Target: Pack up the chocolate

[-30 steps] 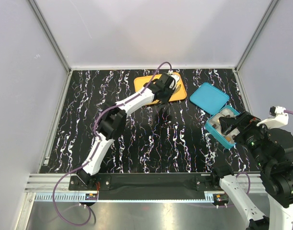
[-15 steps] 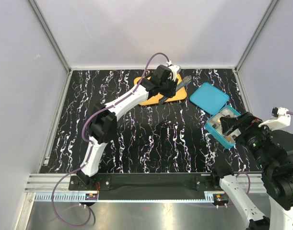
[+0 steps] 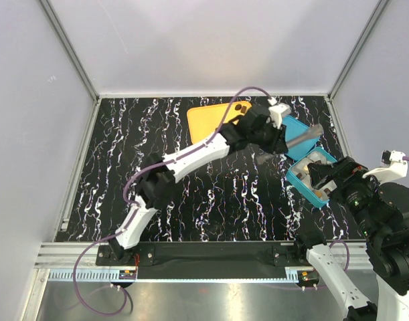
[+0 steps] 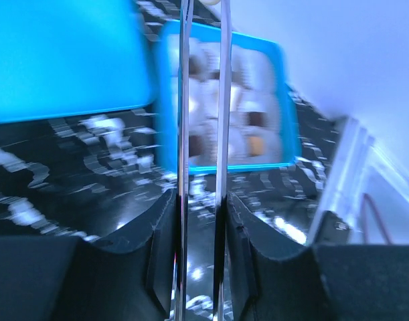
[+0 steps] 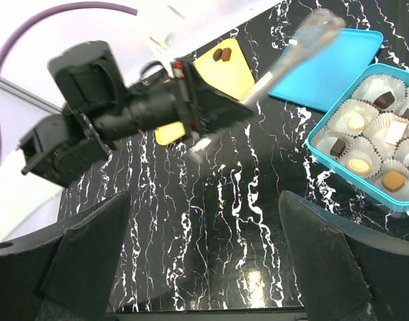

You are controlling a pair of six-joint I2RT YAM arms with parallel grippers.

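Looking from above, I see my left tool (image 4: 201, 227) clamped on thin metal tongs (image 4: 184, 134) that point toward 3 o'clock over the flat teal lid (image 5: 345, 67). I cannot tell if the tongs carry anything. My right tool (image 5: 204, 200) stands wide open. Most small chocolate pieces (image 5: 357, 164) sit in the teal rectangular box (image 3: 299, 184) at 4 o'clock on the black marbled counter (image 3: 124, 147). Two dark pieces (image 5: 222, 53) lie on the flat orange tray (image 3: 207, 117) at 12 o'clock.
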